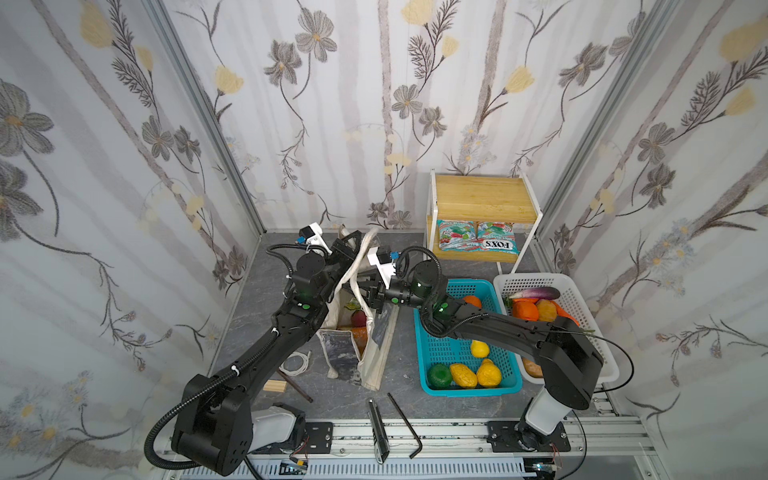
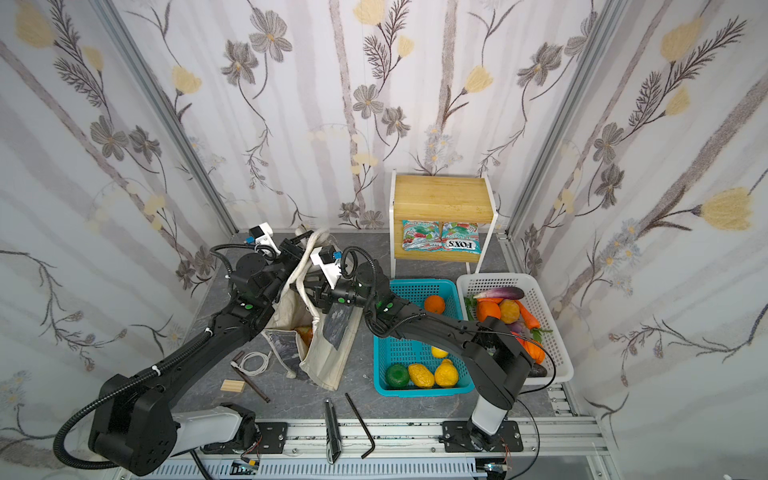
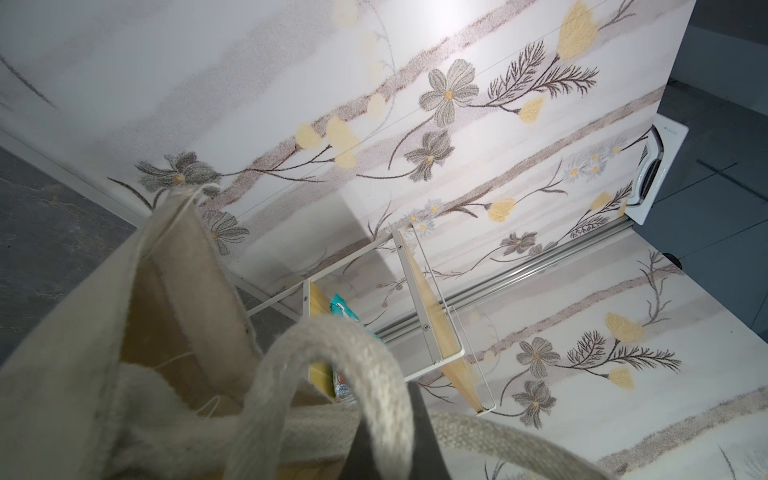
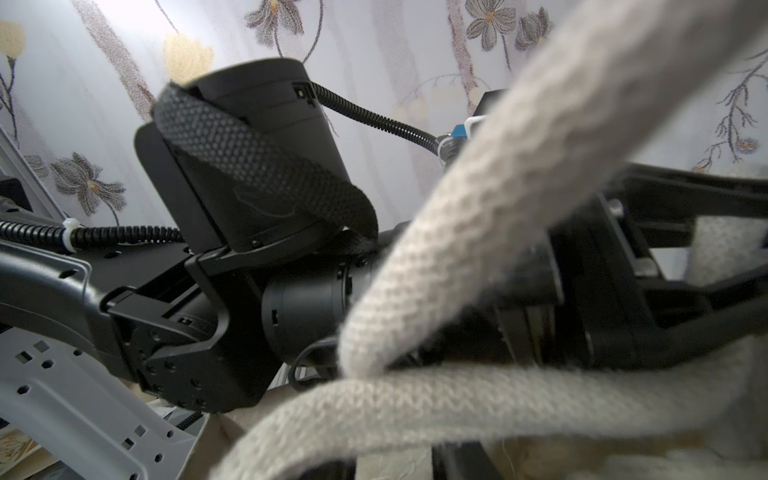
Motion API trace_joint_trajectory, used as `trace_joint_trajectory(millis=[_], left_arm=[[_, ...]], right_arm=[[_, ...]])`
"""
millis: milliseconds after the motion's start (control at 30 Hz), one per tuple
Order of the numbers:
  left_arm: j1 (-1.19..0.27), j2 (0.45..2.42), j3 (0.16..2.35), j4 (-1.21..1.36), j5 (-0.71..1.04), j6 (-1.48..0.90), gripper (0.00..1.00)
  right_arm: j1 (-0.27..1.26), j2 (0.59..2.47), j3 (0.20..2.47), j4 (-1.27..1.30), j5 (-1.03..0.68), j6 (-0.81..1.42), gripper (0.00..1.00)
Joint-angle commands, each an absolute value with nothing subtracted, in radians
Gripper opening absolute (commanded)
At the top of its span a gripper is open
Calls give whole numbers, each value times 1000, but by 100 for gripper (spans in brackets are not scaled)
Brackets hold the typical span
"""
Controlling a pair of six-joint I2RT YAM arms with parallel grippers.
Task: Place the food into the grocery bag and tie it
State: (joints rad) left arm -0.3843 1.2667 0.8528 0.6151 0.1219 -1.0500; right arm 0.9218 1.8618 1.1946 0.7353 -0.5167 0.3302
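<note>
The grocery bag (image 1: 370, 365) (image 2: 324, 361), a cream canvas tote with dark printed panels, stands open mid-table. Inside it I see food: a magenta dragon fruit (image 1: 360, 318) and an orange packet (image 1: 360, 335) (image 2: 305, 332). My left gripper (image 1: 351, 242) (image 2: 301, 242) is raised behind the bag's mouth. It is shut on a cream handle (image 3: 332, 345), which loops over its dark finger (image 3: 386, 440). My right gripper (image 1: 366, 291) (image 2: 311, 287) reaches across to the bag's top. Handle straps (image 4: 457, 249) drape across its jaws (image 4: 395, 461), which stand apart.
A teal basket (image 1: 424, 345) to the right holds an orange, a small yellow fruit (image 1: 480, 348), a green fruit and lumpy yellow ones. A white basket (image 1: 582, 291) of produce stands beyond it. FOX'S packets (image 1: 478, 241) lie on a small shelf. A white cable (image 1: 295, 363), wood block (image 1: 276, 385) and hex key (image 1: 405, 424) lie in front.
</note>
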Motion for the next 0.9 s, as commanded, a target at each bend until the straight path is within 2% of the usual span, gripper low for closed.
trace_joint_trajectory(millis=[0, 133, 267, 400, 433, 567, 600, 733, 867], left_arm=[[-399, 1274, 844, 589, 151, -1041, 0], [-399, 1275, 836, 594, 147, -1048, 0], [-399, 1277, 839, 598, 138, -1042, 0], [-399, 1277, 844, 600, 135, -1042, 0], [-399, 1276, 843, 599, 136, -1041, 0], [-397, 1269, 844, 600, 138, -1037, 0], [-397, 1266, 844, 600, 138, -1033, 0], [-376, 1262, 854, 600, 146, -1025, 0], [-300, 1262, 900, 597, 213, -1043, 0]], right_arm=[[939, 1875, 1223, 923, -502, 349, 29], [949, 1884, 1221, 958, -489, 364, 26], [956, 1883, 1203, 1001, -504, 364, 41], [956, 1886, 1206, 1009, -511, 362, 44], [957, 1887, 1208, 1005, -504, 361, 41], [957, 1884, 1212, 967, -476, 343, 14], [957, 1880, 1205, 968, -469, 340, 11], [952, 1854, 1162, 946, -442, 322, 8], [944, 1828, 1148, 820, -420, 282, 6]])
